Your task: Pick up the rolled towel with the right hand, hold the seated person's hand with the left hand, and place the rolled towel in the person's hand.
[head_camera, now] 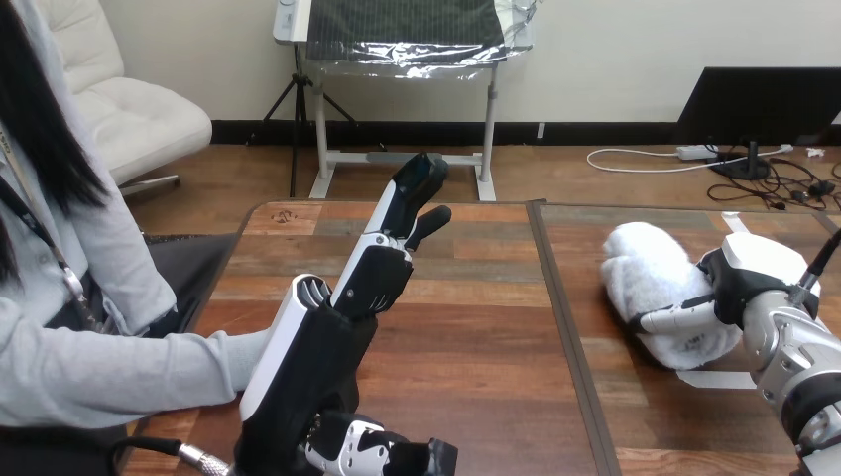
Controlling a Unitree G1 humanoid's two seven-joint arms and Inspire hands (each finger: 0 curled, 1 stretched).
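The white rolled towel [647,273] lies on the right half of the wooden table [476,337]. My right hand [751,280] is against its right side, with a finger [676,318] curled across its near face, and is still closing on the towel. My left hand [375,278] is raised over the table's left part, its fingers [413,193] straight and pointing away from me. The person's grey sleeve [149,372] reaches in from the left and ends right behind my left forearm [298,367]. The forearm hides the person's hand, and I cannot tell whether they touch.
A dark seam [560,327] runs front to back between the table's two halves. A strip of white tape [710,379] lies on the wood just in front of the towel. The person sits close to the table's left edge.
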